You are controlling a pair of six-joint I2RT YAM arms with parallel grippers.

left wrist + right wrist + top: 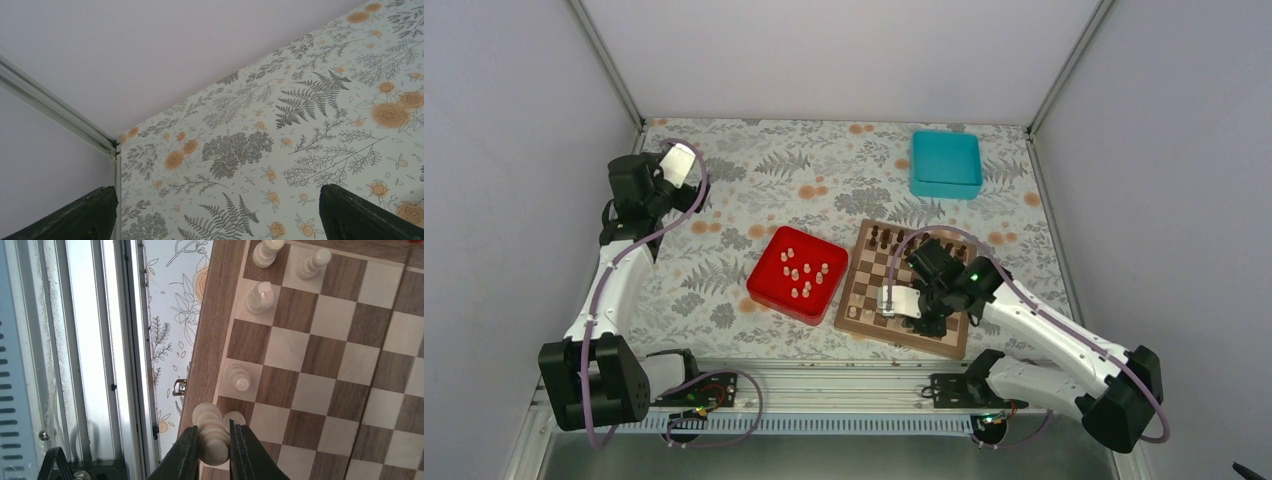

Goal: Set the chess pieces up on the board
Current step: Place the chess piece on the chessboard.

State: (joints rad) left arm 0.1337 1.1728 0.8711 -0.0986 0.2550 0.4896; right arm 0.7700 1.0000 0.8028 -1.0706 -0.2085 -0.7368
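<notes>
The right gripper [213, 437] is pinching a small pale cream wooden chess piece [209, 417] between nearly shut fingers, poising it over an edge-row square of the square, brown-bordered checkered wooden board [207, 330]. Four placed pale pieces [237, 377] are standing toward nine o'clock of it. Placement seems underway: the next move calls for lowering straight down, then releasing. Spare pale pieces [804, 272] are waiting in the red square tray [769, 290], at nine o'clock of the board. The left gripper [215, 220] is gaping wide, holding nothing.

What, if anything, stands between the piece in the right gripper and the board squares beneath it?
Nothing visible does. The right gripper holds a pale piece over the edge row of the board; the nearest standing piece stands apart, further along.
</notes>
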